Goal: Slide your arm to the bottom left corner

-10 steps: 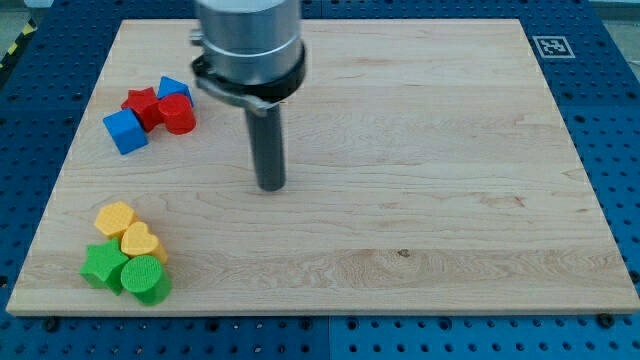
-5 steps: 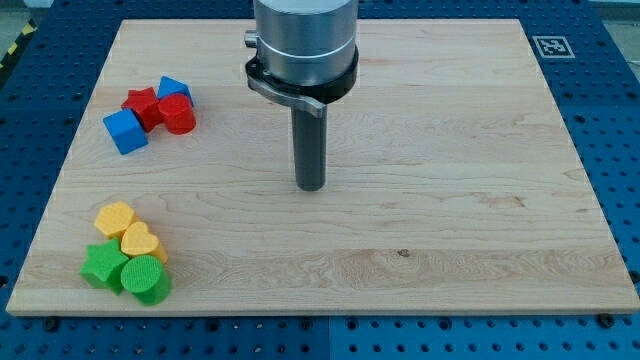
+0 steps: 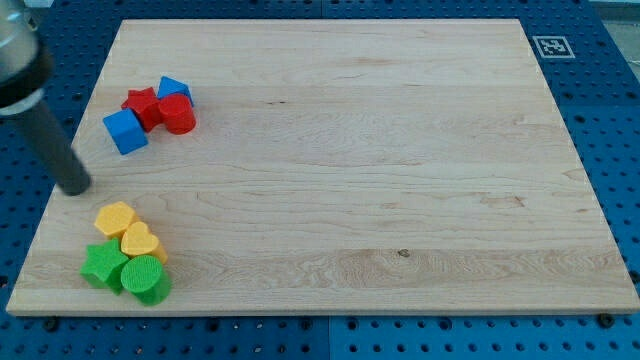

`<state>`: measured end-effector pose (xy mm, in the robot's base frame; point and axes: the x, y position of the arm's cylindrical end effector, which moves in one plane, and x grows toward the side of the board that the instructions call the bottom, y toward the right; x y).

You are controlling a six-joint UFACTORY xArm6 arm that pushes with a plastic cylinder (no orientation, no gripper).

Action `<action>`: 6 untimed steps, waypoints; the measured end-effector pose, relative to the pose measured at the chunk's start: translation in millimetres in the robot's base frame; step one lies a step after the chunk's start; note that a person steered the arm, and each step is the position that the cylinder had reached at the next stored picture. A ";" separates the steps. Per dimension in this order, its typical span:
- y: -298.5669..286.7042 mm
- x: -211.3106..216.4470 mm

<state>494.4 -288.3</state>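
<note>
My tip (image 3: 76, 188) rests on the wooden board (image 3: 350, 150) near its left edge, about halfway down. It stands below the blue cube (image 3: 125, 131) and above the yellow hexagon block (image 3: 114, 217), apart from both. Below the hexagon lie a yellow heart (image 3: 140, 241), a green star (image 3: 102, 266) and a green cylinder (image 3: 146, 279), clustered in the board's bottom left corner.
A red star (image 3: 142, 104), a red cylinder (image 3: 178, 114) and a second blue block (image 3: 173, 89) sit with the blue cube at the upper left. A fiducial marker (image 3: 549, 45) is at the board's top right corner.
My tip moved right from the board's left-centre to its centre, then swept far left to the left edge. No block has moved.
</note>
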 end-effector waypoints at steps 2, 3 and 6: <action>-15.7 69.8; -13.7 122.1; 76.1 122.0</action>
